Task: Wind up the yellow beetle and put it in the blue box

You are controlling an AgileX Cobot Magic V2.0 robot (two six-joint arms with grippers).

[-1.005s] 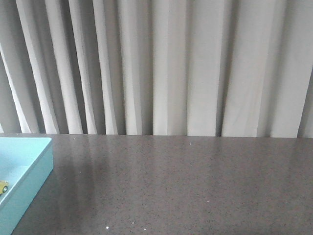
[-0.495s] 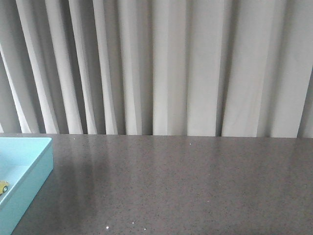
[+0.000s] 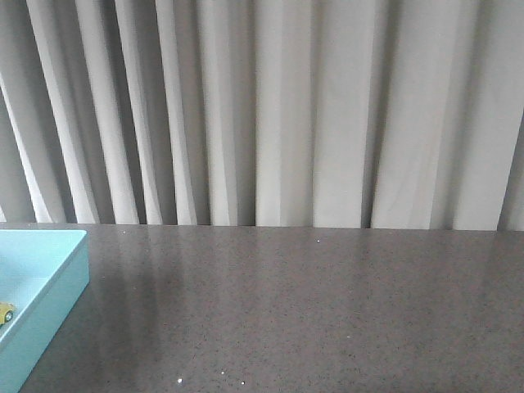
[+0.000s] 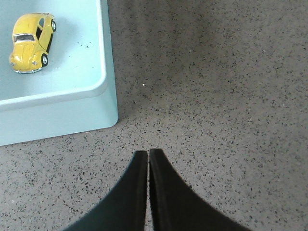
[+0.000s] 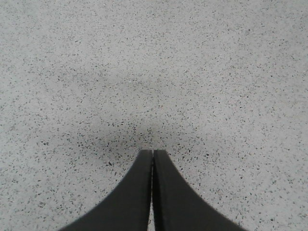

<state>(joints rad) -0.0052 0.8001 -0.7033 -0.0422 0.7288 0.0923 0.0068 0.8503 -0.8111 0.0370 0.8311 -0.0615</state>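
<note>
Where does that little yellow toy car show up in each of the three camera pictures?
Front view: only a sliver of the yellow car at the far left edge, inside the blue box.
Left wrist view: whole car on the box floor, upper left.
Right wrist view: not in it.
Shared landmark: the blue box's corner.

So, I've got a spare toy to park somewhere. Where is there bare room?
The speckled tabletop is bare from the blue box rightward to the curtain. Inside the box only the yellow beetle sits, floor around it free.
</note>
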